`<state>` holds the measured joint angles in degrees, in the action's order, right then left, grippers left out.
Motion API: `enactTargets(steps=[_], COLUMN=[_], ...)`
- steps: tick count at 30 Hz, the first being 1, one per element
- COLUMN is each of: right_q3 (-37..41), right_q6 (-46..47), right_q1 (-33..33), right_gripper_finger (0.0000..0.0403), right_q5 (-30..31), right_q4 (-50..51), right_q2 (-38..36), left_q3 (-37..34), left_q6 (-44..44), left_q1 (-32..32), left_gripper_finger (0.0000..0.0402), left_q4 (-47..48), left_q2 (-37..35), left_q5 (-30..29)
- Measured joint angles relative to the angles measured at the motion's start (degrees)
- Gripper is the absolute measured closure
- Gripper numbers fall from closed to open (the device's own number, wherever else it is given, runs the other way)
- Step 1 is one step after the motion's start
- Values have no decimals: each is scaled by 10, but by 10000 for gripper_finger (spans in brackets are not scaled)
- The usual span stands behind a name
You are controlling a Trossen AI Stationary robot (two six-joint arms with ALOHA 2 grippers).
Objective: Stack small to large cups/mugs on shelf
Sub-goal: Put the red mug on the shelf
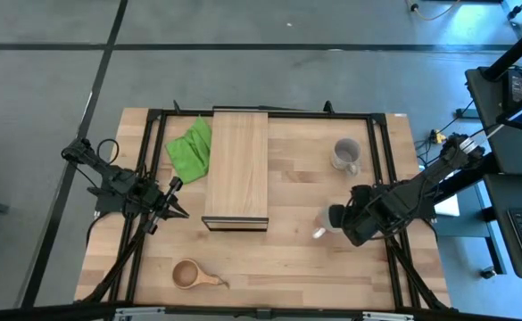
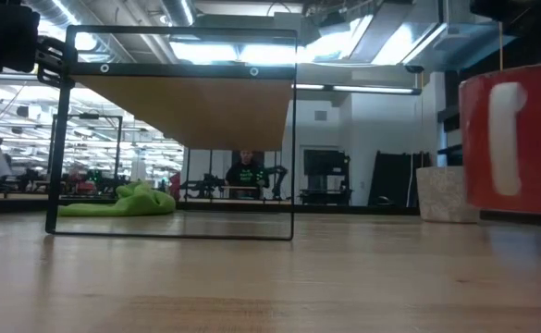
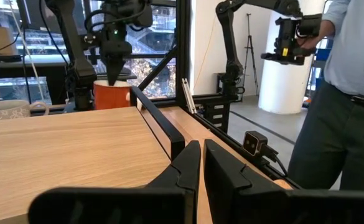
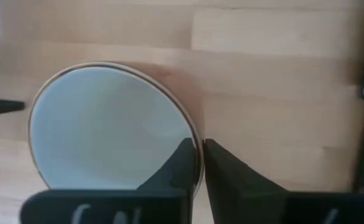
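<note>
Right gripper (image 4: 195, 163) sits over the red mug (image 1: 332, 218), right of centre in the high view; fingers pinch the mug's rim, one inside, one outside. Mug upright in the air above the table (image 1: 314, 267), white interior empty in the wrist view. Step in hand, judged: lift the red mug and carry it to the shelf (image 1: 237, 165). To do it well: keep the rim pinch firm, raise straight up before travelling, hold the mug level, clear the shelf's dark front edge.

Grey mug (image 1: 345, 154) stands upper right, apart from the red one; nothing visible inside. Small wooden cup (image 1: 189, 274) lies lower left, well apart from the shelf; bowl looks empty. Nothing stands on the shelf; no stacking done yet.

Left gripper (image 1: 177, 211) waits left of the shelf, fingers pressed together, holding nothing. Green cloth (image 1: 189, 147) beside the shelf, upper left.
</note>
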<state>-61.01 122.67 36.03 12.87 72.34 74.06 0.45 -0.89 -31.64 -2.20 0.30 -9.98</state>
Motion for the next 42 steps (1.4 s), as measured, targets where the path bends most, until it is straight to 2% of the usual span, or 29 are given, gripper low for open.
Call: enactTargets(steps=[12, 27, 30, 42], right_q3=[-6, -6, -6, -5], right_q6=[1, 5, 1, -33], right_q1=[0, 0, 0, 0], right_gripper_finger=[367, 364, 350, 250], right_q5=[-31, -20, -17, -22], right_q4=[-26, -48, -49, -24], right_q2=[51, 54, 54, 48], left_q3=[0, 0, 0, 0], left_q6=[0, 0, 0, 0], left_q1=[0, 0, 0, 0], left_gripper_finger=[388, 388, 388, 388], left_q4=[0, 0, 0, 0], left_q2=[0, 0, 0, 0], left_q5=[0, 0, 0, 0])
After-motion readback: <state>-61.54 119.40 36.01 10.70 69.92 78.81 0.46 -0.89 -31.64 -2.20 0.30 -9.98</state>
